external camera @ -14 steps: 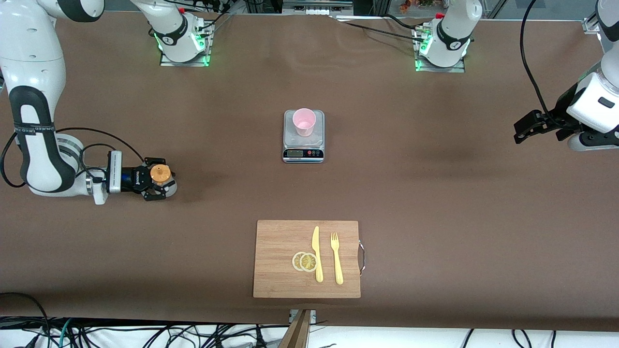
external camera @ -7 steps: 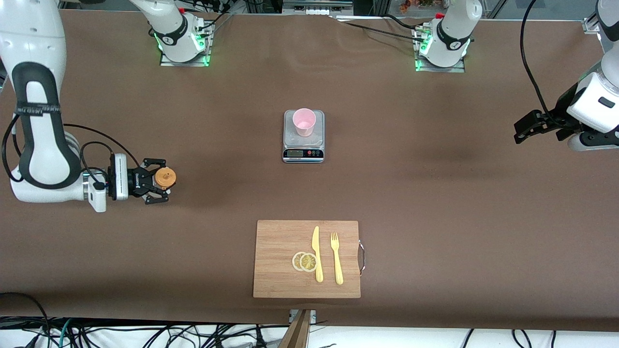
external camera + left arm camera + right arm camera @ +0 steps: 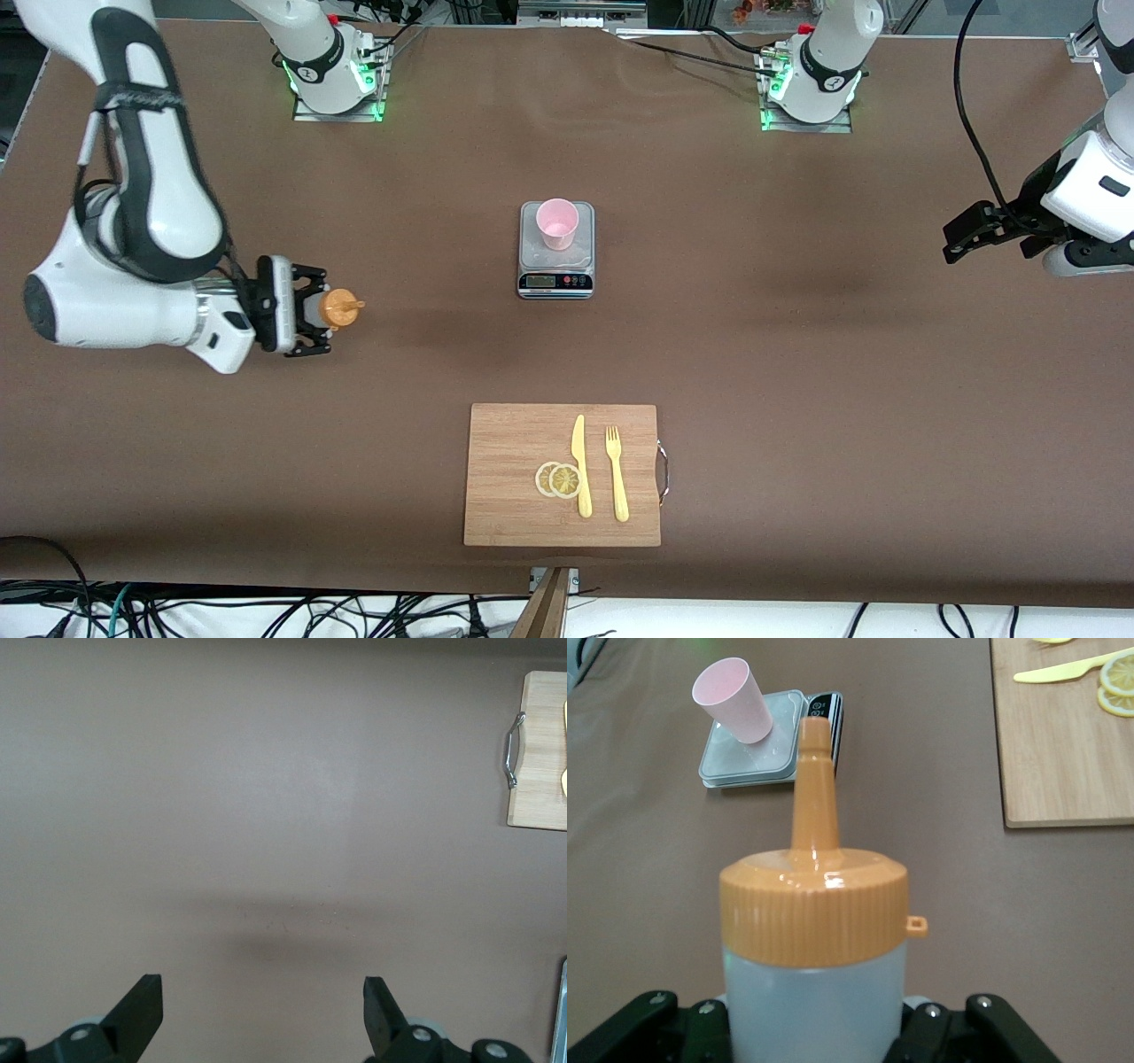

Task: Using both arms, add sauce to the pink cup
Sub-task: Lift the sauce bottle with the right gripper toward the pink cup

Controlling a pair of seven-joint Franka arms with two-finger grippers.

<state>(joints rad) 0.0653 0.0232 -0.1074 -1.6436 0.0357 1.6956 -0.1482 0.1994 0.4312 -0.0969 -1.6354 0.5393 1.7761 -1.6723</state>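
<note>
I see my right gripper [image 3: 312, 309], clamped on the sauce bottle [image 3: 338, 308], has lifted it off the tabletop at the right arm's end, ready to carry toward the pink cup [image 3: 557, 222] on the scale [image 3: 555, 282] mid-table, while my left gripper [image 3: 973, 232] waits, jaws apart.

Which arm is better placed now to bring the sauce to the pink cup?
The right: its gripper is shut on the sauce. The left gripper waits open and empty at its own table end, away from the pink cup.
</note>
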